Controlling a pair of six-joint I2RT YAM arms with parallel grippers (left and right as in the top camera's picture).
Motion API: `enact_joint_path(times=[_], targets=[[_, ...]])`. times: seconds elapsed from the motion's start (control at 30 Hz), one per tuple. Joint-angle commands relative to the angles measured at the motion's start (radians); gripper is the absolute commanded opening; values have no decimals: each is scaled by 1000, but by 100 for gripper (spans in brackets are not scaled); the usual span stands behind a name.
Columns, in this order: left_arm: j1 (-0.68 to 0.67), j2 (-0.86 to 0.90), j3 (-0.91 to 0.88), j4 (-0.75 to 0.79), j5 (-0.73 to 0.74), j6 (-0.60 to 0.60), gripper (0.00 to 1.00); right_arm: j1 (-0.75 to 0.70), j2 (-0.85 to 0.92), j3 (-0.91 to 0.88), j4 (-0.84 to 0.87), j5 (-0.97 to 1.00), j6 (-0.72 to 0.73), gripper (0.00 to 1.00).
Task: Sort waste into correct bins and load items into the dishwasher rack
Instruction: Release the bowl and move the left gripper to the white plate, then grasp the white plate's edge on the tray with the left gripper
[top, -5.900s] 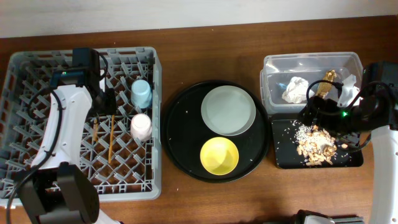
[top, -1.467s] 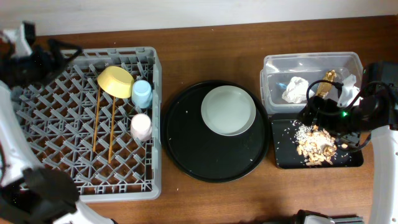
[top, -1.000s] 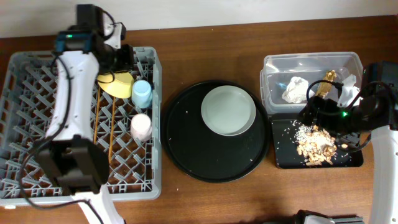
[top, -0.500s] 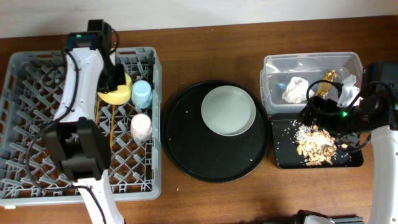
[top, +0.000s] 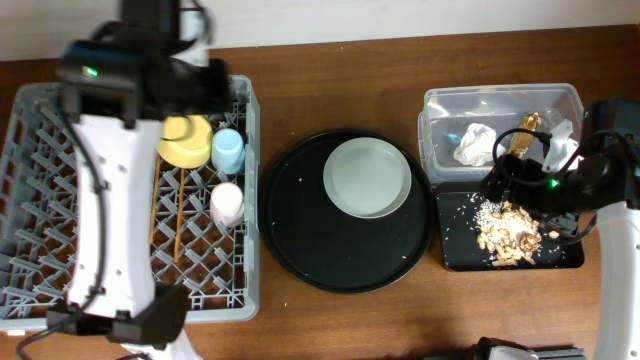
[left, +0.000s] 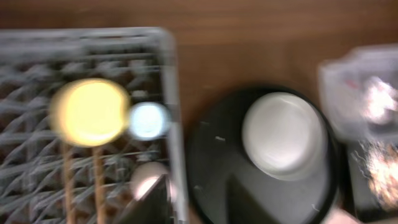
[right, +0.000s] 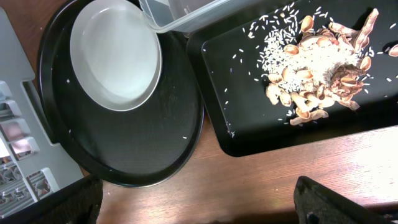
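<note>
Near the far edge of the dishwasher rack, on its side toward the large round black tray, sits the yellow bowl. It shows as a plain yellow round shape. The left arm cuts off its far rim, and I cannot tell whether its mouth faces up or down. The blue cup stands just beside it, and the pink cup is a little nearer. The two thin brown chopsticks lie in the rack almost parallel. Their long axes run from the far side to the near side, and their far ends reach toward the bowl.

The pale grey-green plate lies flat on the round tray. The clear tub holds the white tissue and a gold wrapper. The shallow black tray holds beige food scraps. All of these stand on the wooden worktop.

The left arm hides a long strip of the rack. The left wrist view is blurred, but the dark fingers of the left hand stand apart with nothing between them. In the right wrist view the fingers of the right hand sit at the two lower corners, spread wide and empty, above the far part of the shallow black tray, beside the clear tub.
</note>
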Motion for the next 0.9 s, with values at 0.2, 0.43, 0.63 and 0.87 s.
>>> enact_joint_path(times=[0.2,0.43,0.63,0.87], targets=[[-319,112,-109,100,27,-56,54,-6,1,1,0,10,-4,99],[-421,232,-253,196,32,-96,56,-6,1,1,0,10,-4,98],[-518,301,-370,348,32,-96,55,-6,1,1,0,10,-4,99],[-594,333,-468,483,8,-97,48,-6,1,1,0,10,-4,99]])
